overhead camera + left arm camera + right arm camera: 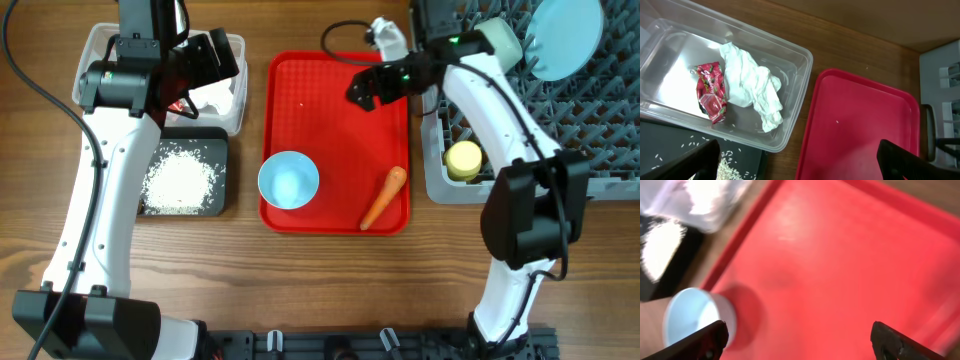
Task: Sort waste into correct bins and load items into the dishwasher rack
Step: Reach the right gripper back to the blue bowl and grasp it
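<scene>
The clear tub (237,110) holds a red snack wrapper (710,91) and a crumpled white tissue (752,84). The black tray (222,170) holds loose white rice (180,180). On the flat red tray (335,100) sit a pale blue bowl (289,180) and an orange carrot (384,196); the bowl also shows in the right wrist view (692,316). The grey rack (590,120) holds a light blue plate (565,35), a pale bowl (497,42) and a yellow cup (463,160). My left gripper (802,162) is open and empty above the tub. My right gripper (800,340) is open and empty above the red tray.
A white part of my right gripper, with a black cable, is above the red tray. Bare wooden table (330,280) runs along the front. The rack's left wall (432,150) stands close to the red tray's right edge.
</scene>
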